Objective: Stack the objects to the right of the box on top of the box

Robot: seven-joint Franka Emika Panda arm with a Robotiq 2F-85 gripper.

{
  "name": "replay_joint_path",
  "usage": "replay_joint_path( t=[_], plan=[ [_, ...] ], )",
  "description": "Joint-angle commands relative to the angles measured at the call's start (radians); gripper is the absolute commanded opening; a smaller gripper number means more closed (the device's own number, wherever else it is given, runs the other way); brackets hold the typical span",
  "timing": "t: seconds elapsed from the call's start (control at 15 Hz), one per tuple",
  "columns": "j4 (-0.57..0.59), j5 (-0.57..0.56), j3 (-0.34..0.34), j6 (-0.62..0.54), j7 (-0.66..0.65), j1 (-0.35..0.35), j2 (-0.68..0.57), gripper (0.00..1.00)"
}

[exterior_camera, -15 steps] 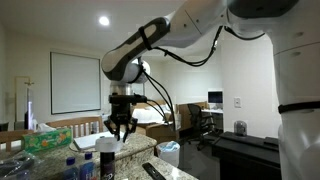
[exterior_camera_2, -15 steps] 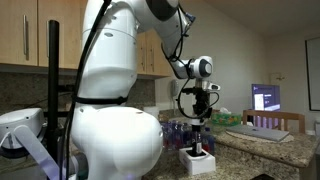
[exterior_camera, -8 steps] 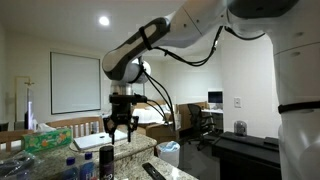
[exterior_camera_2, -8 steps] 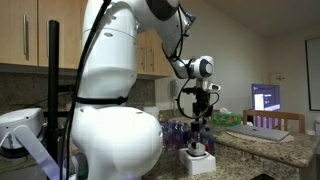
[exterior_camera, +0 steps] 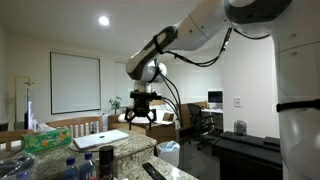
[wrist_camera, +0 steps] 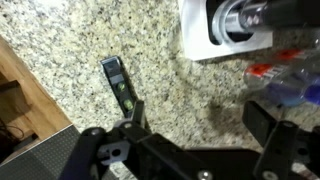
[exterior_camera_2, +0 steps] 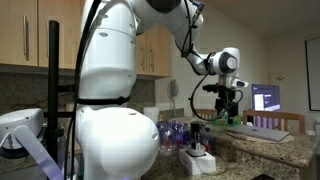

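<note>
Swung away from the box (wrist_camera: 195,42) since the earlier frame, the pincer (wrist_camera: 200,118) hangs spread and empty over the bench (wrist_camera: 70,35), the slim black spirit level (wrist_camera: 118,82) lying flat just past it, near the bench's edge. A skewed or shallow pinch on so thin a bar could scrape the granite or nudge it over that edge. Farther off, the dark cylinder (wrist_camera: 245,15) already sits on the box, where a careless placement could topple it.
</note>
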State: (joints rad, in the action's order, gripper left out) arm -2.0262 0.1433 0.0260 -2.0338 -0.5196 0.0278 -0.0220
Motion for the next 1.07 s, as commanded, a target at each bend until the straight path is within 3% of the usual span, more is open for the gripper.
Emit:
replay_joint_path(
  t=[0.0, 0.4, 0.87, 1.0],
  plan=[
    [-0.035, 0.007, 0.041, -0.143, -0.074, -0.057, -0.085, 1.0],
    [-0.056, 0.002, 0.083, -0.292, -0.125, -0.059, -0.288, 1.0],
    [-0.025, -0.049, 0.1, -0.239, -0.03, -0.061, -0.366, 1.0],
    [-0.047, -0.075, 0.103, -0.27, 0.019, -0.058, -0.36, 1.0]
  ],
)
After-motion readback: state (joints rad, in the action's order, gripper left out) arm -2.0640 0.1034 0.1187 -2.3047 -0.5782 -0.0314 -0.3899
